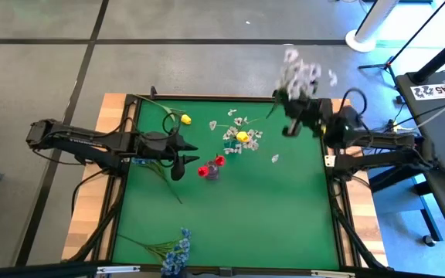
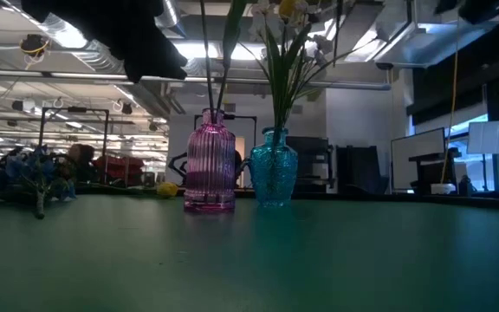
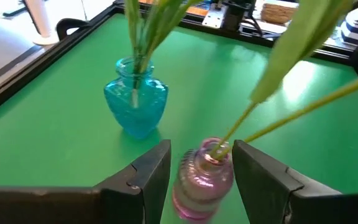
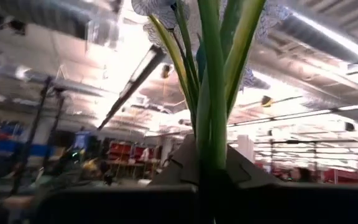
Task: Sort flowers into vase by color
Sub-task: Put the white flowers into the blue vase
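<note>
Flowers: white spray (image 1: pixel 300 75) was clamped by its green stems (image 4: pixel 213 93) in the right hand (image 1: pixel 293 116), lifted over the bench's far right edge, blossoms hanging past the rim.
Right hand: shut tight on the white spray's stems, raised, well apart from both vases.
Left hand (image 3: pixel 201 177): fingers part open, one each side of the pink vase (image 3: pixel 202 180), not touching it as far as the wrist view showed.
Pink vase: upright mid-bench, holding red buds (image 1: pixel 211 165) on green stems.
Blue vase (image 3: pixel 135 102): upright just beside the pink one, holding yellow bud (image 1: pixel 242 137) and white sprigs.
Loose flowers: one yellow bud (image 1: pixel 185 120) lay near the far left of the bench; a blue spray (image 1: pixel 178 251) lay at the near edge.
Bench (image 1: pixel 284 216): green mat inside a dark frame.
</note>
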Motion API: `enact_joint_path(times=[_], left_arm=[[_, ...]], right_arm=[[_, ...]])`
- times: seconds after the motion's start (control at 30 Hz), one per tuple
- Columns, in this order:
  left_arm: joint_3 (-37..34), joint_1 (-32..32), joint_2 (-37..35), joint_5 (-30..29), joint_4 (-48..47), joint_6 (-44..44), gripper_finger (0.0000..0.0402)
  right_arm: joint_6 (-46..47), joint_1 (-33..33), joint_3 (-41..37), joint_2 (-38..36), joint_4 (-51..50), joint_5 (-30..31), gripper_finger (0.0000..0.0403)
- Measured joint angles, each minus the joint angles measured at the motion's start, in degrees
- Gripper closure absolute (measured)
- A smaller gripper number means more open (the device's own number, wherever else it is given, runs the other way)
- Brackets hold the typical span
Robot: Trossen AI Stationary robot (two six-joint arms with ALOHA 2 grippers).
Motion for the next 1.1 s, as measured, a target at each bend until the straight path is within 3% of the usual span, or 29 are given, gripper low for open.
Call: enact_joint_path(times=[0.1,0.2,0.4,0.57,0.8,1.0,1.1], left_arm=[[0.0,-1.1,0.0,0.0,0.6,0.3,0.0234],[0.0,-2.0,0.0,0.0,1.0,0.3,0.0234],[0.0,-4.0,0.0,3.3,1.3,-0.7,0.0234],[0.0,-6.2,0.0,4.1,1.3,-1.9,0.0234],[0.0,-7.8,0.0,3.7,0.2,-2.6,0.0234],[0.0,-7.2,0.0,-2.9,0.2,-3.8,0.0234],[0.0,-6.5,0.0,-3.5,0.2,-3.9,0.0234]], right_arm=[[6.1,-6.9,0.0,3.0,1.9,-5.1,0.0393],[8.9,-9.9,0.0,8.9,6.7,-7.3,0.0396],[20.8,-11.4,0.0,25.2,27.8,-12.1,0.0395],[26.3,-11.3,0.0,34.4,35.0,-14.6,0.0396],[27.1,-8.6,0.0,36.3,35.3,-16.7,0.0394],[25.4,-6.8,0.1,36.6,35.0,-16.7,0.0393],[24.2,-6.4,0.1,37.4,34.6,-16.0,0.0393]])
